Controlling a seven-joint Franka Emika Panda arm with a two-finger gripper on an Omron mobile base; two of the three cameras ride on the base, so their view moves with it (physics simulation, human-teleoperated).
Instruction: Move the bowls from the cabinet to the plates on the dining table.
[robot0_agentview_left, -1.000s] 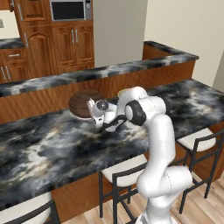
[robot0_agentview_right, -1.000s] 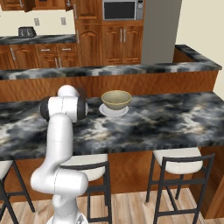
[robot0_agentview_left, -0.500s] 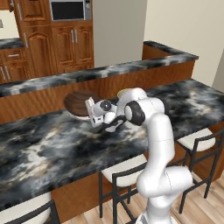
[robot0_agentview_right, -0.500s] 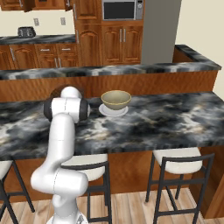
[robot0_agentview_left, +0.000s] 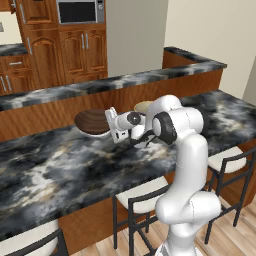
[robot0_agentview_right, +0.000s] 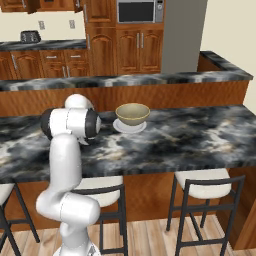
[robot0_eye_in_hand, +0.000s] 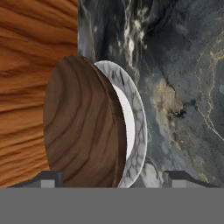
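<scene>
Brown bowl (robot0_agentview_left: 93, 121) sits upright on its plate (robot0_eye_in_hand: 135, 131) on the counter (robot0_agentview_left: 60, 170), directly ahead of the end effector (robot0_agentview_left: 111, 125), close. Tips spread wide, holding nothing; bowl not between them. Round, so no long axis; mouth faces up. Cream bowl (robot0_agentview_right: 132, 113) already on its own plate (robot0_agentview_right: 129, 126), behind the arm.

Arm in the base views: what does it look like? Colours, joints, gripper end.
The arm is glossy white with rounded, tubular links and dark, near-black joint caps, the biggest a black disc at the elbow. The gripper is a small white block with dark grey detailing; in the hand view its fingertips look dark grey and blocky. No cables or markings visible.
</scene>
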